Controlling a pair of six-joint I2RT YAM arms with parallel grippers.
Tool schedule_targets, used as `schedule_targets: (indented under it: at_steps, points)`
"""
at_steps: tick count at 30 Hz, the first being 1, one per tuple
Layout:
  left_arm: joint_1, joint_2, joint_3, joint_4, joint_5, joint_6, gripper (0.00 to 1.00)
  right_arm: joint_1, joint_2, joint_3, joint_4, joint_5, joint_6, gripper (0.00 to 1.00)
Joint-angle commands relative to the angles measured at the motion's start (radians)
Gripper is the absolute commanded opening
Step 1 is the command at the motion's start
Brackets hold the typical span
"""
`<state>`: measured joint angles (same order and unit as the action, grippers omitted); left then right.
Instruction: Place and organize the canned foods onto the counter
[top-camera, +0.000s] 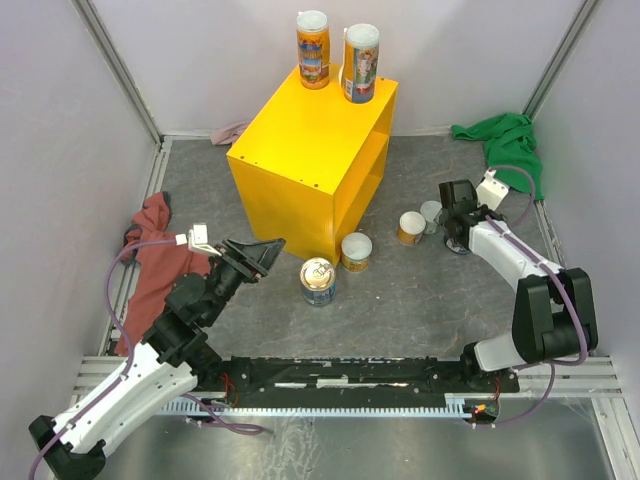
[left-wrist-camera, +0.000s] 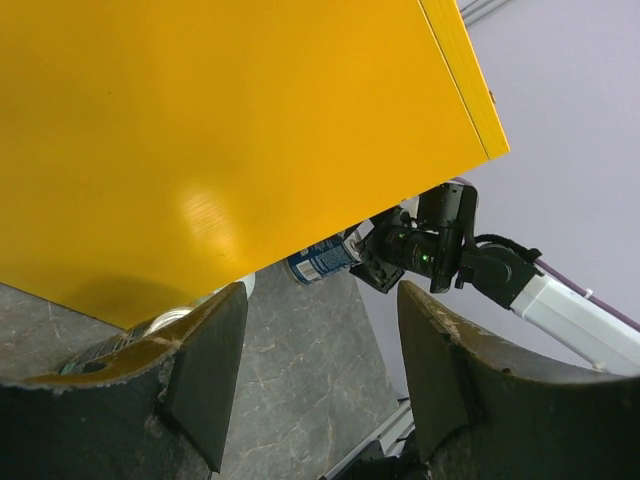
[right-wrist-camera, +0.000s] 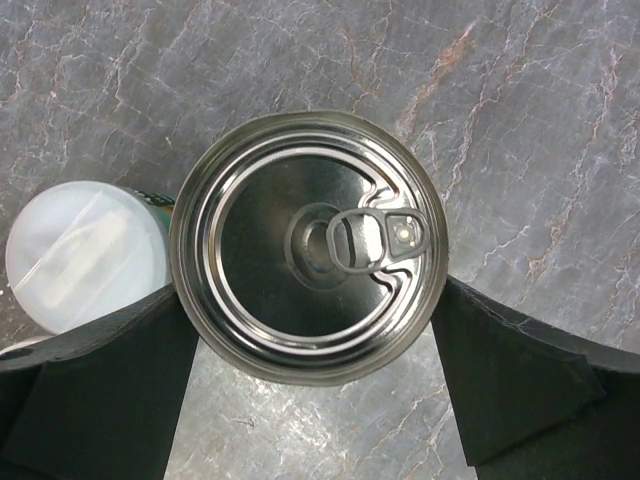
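**Ready to grab**

The right gripper has its jaws wide open, one each side of a silver-top can on the table. Next: squeeze, lift, carry it to the counter. The left gripper is partly open, holding nothing. Two tall cans stand on the counter; five are below.

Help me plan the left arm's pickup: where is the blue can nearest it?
Top view, centre: the blue can stands by the counter's near corner, a white-lidded can just right of it.
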<state>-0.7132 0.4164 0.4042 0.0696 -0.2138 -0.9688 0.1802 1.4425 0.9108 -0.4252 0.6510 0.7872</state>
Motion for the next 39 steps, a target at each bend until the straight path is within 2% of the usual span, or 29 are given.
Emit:
schedule_targets:
  at_steps: [1,22,24,27,29,30,32,36,39]
  points:
    - [0.003,0.0,0.007,0.061,-0.033,0.019,0.68,-0.014,0.018,0.048,0.036,0.046,-0.014,1.0]
    - [0.004,-0.002,0.013,0.04,-0.059,0.034,0.69,-0.04,0.085,0.074,0.078,0.099,-0.045,1.0]
    - [0.003,0.0,0.012,0.041,-0.06,0.035,0.69,-0.042,0.083,0.069,0.091,0.098,-0.056,0.97]
    - [0.004,0.001,0.012,0.039,-0.063,0.035,0.69,-0.044,0.075,0.058,0.11,0.093,-0.065,0.85]
    - [0.003,-0.002,0.012,0.039,-0.062,0.033,0.69,-0.044,0.063,0.045,0.129,0.079,-0.079,0.71]
    - [0.003,-0.005,0.014,0.037,-0.063,0.031,0.69,-0.045,0.053,0.039,0.135,0.075,-0.085,0.62]
    - [0.003,-0.011,0.017,0.031,-0.061,0.029,0.69,-0.044,0.03,0.026,0.149,0.063,-0.104,0.36]
    - [0.003,-0.026,0.023,0.018,-0.061,0.026,0.69,-0.041,-0.028,0.002,0.171,0.021,-0.143,0.03]
    - [0.004,-0.031,0.028,0.011,-0.057,0.023,0.69,-0.035,-0.079,-0.002,0.16,-0.008,-0.162,0.01]
